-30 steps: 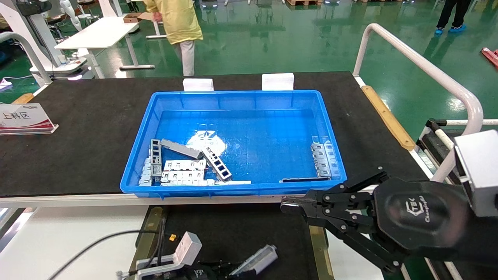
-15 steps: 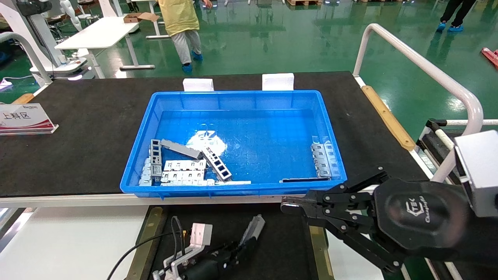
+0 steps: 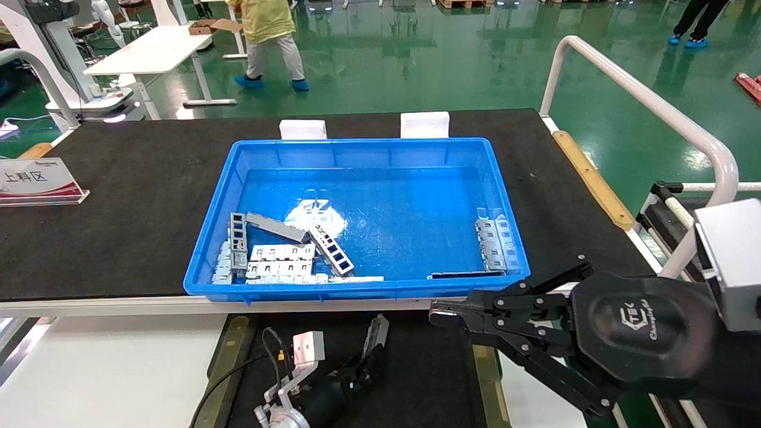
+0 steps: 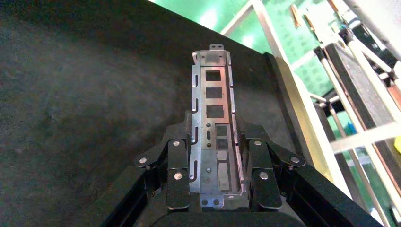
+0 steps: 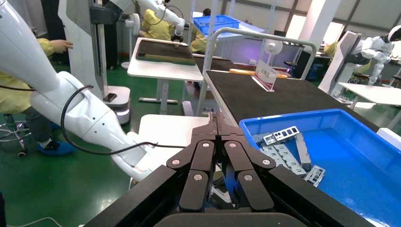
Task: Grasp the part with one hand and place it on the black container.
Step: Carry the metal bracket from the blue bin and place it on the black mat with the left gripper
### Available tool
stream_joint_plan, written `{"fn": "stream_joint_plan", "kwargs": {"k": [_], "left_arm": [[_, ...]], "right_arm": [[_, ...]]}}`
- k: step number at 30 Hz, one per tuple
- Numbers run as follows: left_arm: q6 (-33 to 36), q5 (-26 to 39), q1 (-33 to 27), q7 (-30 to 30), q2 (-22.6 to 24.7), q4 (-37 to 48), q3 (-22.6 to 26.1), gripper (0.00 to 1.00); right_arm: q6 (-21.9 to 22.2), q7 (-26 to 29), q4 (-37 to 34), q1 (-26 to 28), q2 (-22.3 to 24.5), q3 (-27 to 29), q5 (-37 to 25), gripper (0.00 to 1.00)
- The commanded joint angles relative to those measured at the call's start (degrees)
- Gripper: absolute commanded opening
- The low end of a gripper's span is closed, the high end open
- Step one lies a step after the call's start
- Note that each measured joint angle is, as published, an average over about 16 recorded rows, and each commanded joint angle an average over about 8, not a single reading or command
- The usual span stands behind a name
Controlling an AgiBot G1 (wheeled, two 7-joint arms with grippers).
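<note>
My left gripper (image 3: 364, 370) is shut on the part (image 3: 376, 337), a narrow silver-grey channel bracket with a row of rectangular cut-outs. It holds the part low over the black container (image 3: 422, 368), a flat black tray edged by a brass strip (image 3: 228, 356). In the left wrist view the part (image 4: 213, 118) sits between the black fingers (image 4: 177, 161), its free end pointing out over the tray surface (image 4: 71, 94). I cannot tell if it touches the tray. My right gripper (image 3: 443, 313) is shut and empty, parked at the tray's right side; it also shows in the right wrist view (image 5: 216, 118).
A blue plastic bin (image 3: 362, 148) stands on the black mat (image 3: 119, 178) behind the tray, holding several more brackets and flat plates (image 3: 279, 261). A sign (image 3: 35, 178) stands at the far left. A white railing (image 3: 654, 107) runs along the right.
My left gripper has moved forward over the black tray with the part and turned it to point toward the bin. The right arm has not moved.
</note>
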Motion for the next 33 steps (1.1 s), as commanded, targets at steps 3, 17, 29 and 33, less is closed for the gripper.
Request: {"fn": "stream_joint_plan", "kwargs": {"k": [3, 17, 29, 33], "left_arm": [[-2.12, -0.61, 0.21, 1.30, 1.75, 0.53, -2.19, 0.00], [-5.36, -3.83, 0.44, 2.99, 2.81, 0.16, -3.48, 0.00], [-6.89, -6.75, 0.56, 3.90, 2.93, 0.02, -3.07, 0.88], [-6.73, -7.60, 0.58, 4.41, 2.96, 0.05, -3.01, 1.00]], "right_arm": [[0.00, 0.00, 0.00, 0.00, 0.00, 0.00, 0.00, 0.00], [0.01, -0.01, 0.00, 0.00, 0.01, -0.02, 0.01, 0.00], [0.01, -0.01, 0.00, 0.01, 0.01, -0.03, 0.02, 0.85], [0.01, -0.01, 0.00, 0.01, 0.01, -0.03, 0.02, 1.00]]}}
